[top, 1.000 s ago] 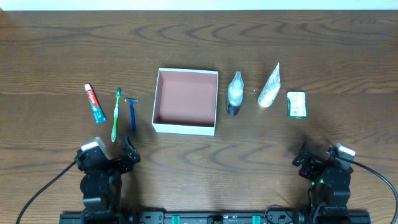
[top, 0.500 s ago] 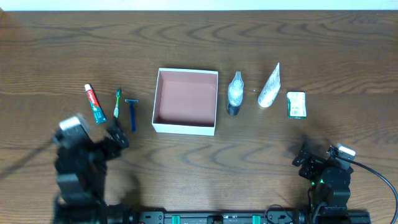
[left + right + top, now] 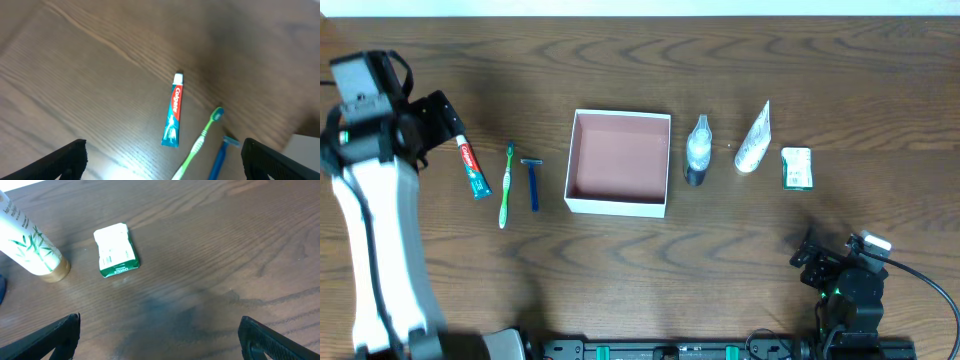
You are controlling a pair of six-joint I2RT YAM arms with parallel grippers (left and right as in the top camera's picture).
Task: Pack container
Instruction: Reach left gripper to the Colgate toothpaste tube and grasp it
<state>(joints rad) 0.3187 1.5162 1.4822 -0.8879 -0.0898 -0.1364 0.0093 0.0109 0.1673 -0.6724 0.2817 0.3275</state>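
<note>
The container (image 3: 616,207) is a shallow square box with white walls and a pink-brown inside, holding nothing, at the table's middle. Left of it lie a red-and-teal toothpaste tube (image 3: 473,168), a green toothbrush (image 3: 506,185) and a blue razor (image 3: 532,183). My left gripper (image 3: 438,112) is open and raised high, just up-left of the toothpaste. Its wrist view shows the toothpaste (image 3: 173,111), toothbrush (image 3: 200,142) and razor (image 3: 220,159) below my open fingers (image 3: 162,161). My right gripper (image 3: 810,260) is open and empty near the front edge.
Right of the container lie a small clear bottle (image 3: 697,150), a white tube (image 3: 754,138) and a green-white packet (image 3: 797,167). The right wrist view shows the packet (image 3: 116,250) and the tube (image 3: 30,245) ahead of my fingers (image 3: 160,330). Dark wood table.
My left arm has risen from the front edge and swung up and to the far left, its gripper now over the toothpaste area. The right arm and all objects have not moved.
</note>
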